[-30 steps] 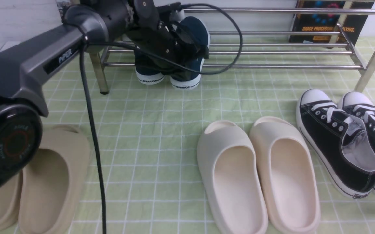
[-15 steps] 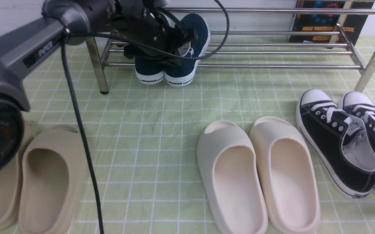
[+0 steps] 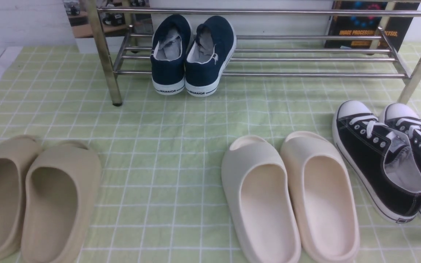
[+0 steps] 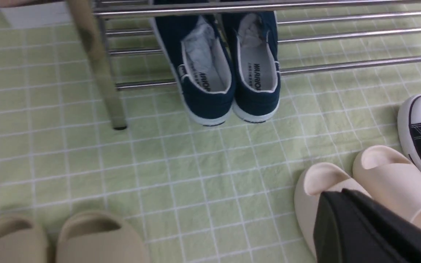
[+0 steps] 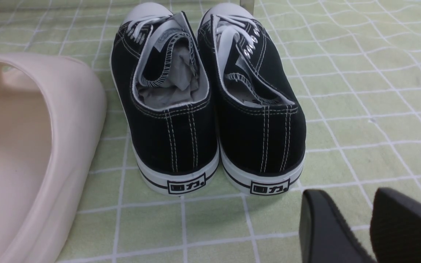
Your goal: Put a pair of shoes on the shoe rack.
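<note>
- Sitting on the low shiny steel-bar shoe rack (image 3: 305,75) toward the table's far-left corner: both navy canvas slip-on shoes (image 3: 192,54), side by side, heels overhanging the front bar.
- Placement looks finished, with nothing obvious left.
- Left gripper (image 4: 345,212): can't tell its jaws.
- Right gripper (image 5: 352,199): parted, empty.

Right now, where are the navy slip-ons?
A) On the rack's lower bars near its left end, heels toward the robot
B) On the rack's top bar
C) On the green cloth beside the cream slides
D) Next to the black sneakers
A: the navy slip-ons sit side by side on the lower bars of the shoe rack, with their WARRIOR heels overhanging the front bar.
</note>
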`<action>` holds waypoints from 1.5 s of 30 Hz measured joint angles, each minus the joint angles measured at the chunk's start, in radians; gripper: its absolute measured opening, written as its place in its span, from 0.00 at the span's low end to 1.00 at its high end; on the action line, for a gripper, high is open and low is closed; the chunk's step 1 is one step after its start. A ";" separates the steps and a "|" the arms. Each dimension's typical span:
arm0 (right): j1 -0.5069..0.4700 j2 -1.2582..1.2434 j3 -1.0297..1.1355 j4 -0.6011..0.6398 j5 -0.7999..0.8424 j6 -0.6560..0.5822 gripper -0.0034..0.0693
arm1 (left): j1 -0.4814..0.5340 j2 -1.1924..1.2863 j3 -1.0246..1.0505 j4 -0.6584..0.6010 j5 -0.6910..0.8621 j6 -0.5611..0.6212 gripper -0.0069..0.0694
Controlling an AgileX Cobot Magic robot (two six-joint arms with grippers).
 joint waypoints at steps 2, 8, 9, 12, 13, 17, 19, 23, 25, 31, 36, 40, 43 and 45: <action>0.000 0.000 0.000 0.000 0.000 0.000 0.38 | 0.000 -0.111 0.115 0.033 -0.007 -0.042 0.07; 0.000 0.000 0.000 0.000 0.000 0.000 0.38 | 0.000 -0.388 0.475 0.057 -0.112 -0.136 0.07; 0.000 0.000 0.000 0.000 0.000 0.000 0.38 | 0.000 -0.435 0.545 0.057 -0.141 -0.157 0.07; 0.000 0.000 0.000 0.000 0.000 0.000 0.38 | 0.000 -0.556 0.679 0.060 -0.197 -0.205 0.07; 0.000 0.000 0.000 0.000 0.000 0.000 0.38 | 0.000 -0.590 0.714 0.061 -0.210 -0.216 0.07; 0.000 0.000 0.000 0.000 0.000 0.000 0.38 | 0.000 -0.678 0.806 0.060 -0.227 -0.234 0.07; 0.000 0.000 0.000 0.000 0.000 0.000 0.38 | 0.000 -0.691 0.830 0.049 -0.209 -0.234 0.07; 0.000 0.000 0.000 0.000 0.000 0.000 0.38 | 0.000 -0.694 0.845 0.020 -0.134 -0.235 0.07; 0.000 0.000 0.000 0.000 0.000 0.000 0.38 | 0.000 -0.694 0.845 0.007 -0.115 -0.237 0.07; 0.000 0.000 0.000 0.000 0.000 0.000 0.38 | 0.000 -0.694 0.845 0.007 -0.105 -0.128 0.07; 0.000 0.000 0.000 0.000 0.000 0.000 0.38 | 0.000 -0.702 0.870 0.020 -0.136 -0.081 0.07; 0.000 0.000 0.000 0.000 0.000 0.000 0.38 | 0.016 -0.753 0.952 0.027 -0.244 -0.079 0.07; 0.000 0.000 0.000 0.000 0.000 0.000 0.38 | 0.078 -0.839 1.077 0.023 -0.407 -0.076 0.07; 0.000 0.000 0.000 0.000 0.000 0.000 0.38 | 0.149 -0.948 1.228 -0.005 -0.588 -0.076 0.07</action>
